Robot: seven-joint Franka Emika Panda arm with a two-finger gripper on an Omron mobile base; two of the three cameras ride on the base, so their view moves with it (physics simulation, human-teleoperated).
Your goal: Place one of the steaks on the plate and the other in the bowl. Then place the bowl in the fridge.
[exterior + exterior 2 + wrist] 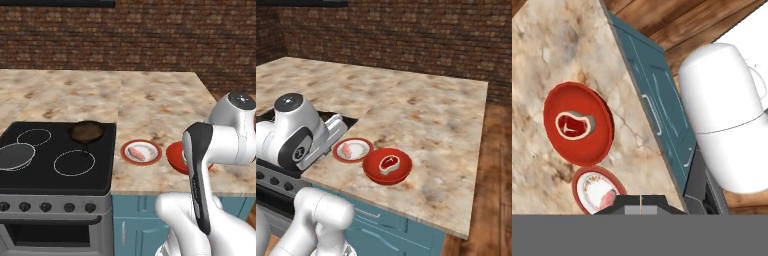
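Now: both steaks served, hand shut and empty

One steak (pixel 389 164) lies in the red bowl (pixel 374 172) near the counter's (pixel 426 115) front edge. Just beside the bowl, toward the stove (pixel 55 155), the plate (pixel 358 156) carries the other steak (pixel 346 149). Above the bowl, the hand (pixel 640 199) is closed, holding nothing.

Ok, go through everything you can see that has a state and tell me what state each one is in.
plate: on the counter, holding one steak
bowl: on the counter beside the plate, holding the other steak
gripper: shut, holding nothing
pan: on the stove, looks empty
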